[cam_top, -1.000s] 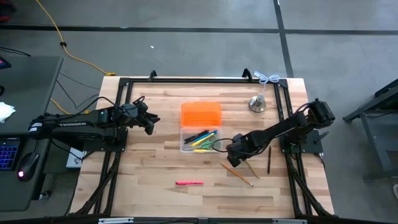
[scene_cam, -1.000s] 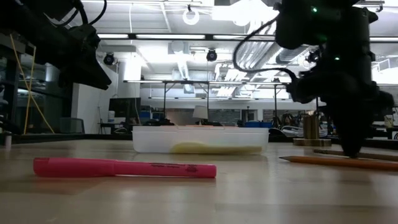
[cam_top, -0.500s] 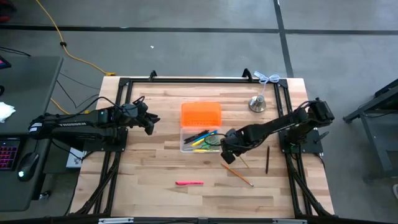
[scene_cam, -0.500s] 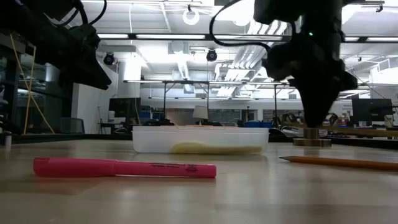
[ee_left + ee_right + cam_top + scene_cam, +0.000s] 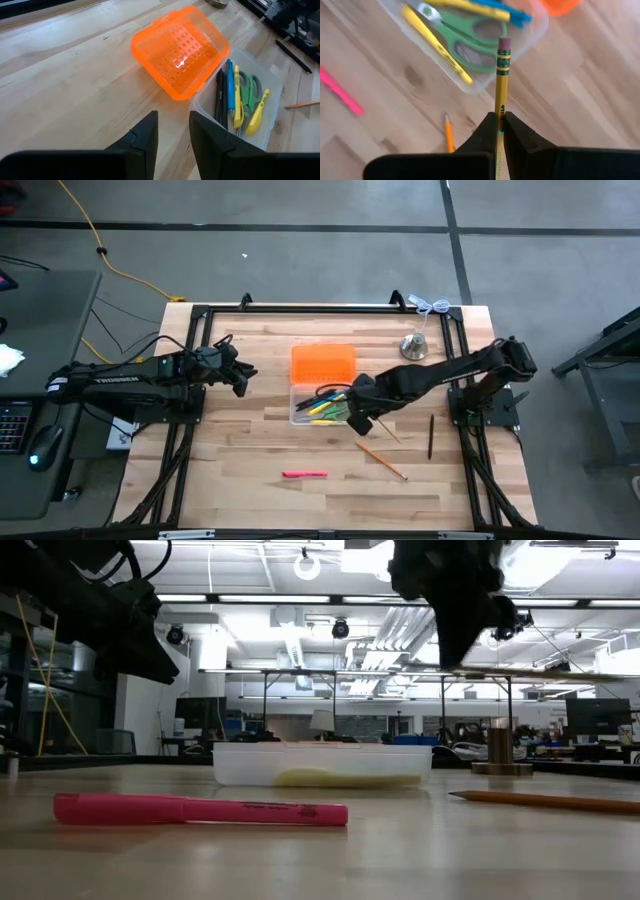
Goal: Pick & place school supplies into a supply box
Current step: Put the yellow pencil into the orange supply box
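Observation:
The supply box lies open mid-table: its orange lid (image 5: 323, 364) flat on the wood, its clear tray (image 5: 300, 416) holding pens, markers and green scissors (image 5: 465, 37). My right gripper (image 5: 360, 418) hangs above the tray's right end, shut on a yellow pencil (image 5: 501, 75). A second pencil (image 5: 381, 460), a black pen (image 5: 431, 435) and a pink marker (image 5: 304, 474) lie flat on the table. My left gripper (image 5: 173, 132) waits open, above the table left of the lid. My right gripper pinches the yellow pencil's shaft (image 5: 499, 107) between its two fingers, coming from above and pointing steeply down, across the pencil. The pencil is lifted clear and nearly level (image 5: 540, 672). Its eraser end (image 5: 504, 43) reaches past the fingers over the tray's rim.
A silver bell-shaped object (image 5: 414, 346) stands at the far right. A black frame (image 5: 300, 310) runs along the table's far edge and both sides. Bare wood lies between the pink marker and the tray, and left of the box.
My right gripper has risen from the table and gone left toward the tray, rolling as it went. It stayed shut on the yellow pencil, which has come up off the wood and now hangs clear and nearly level.

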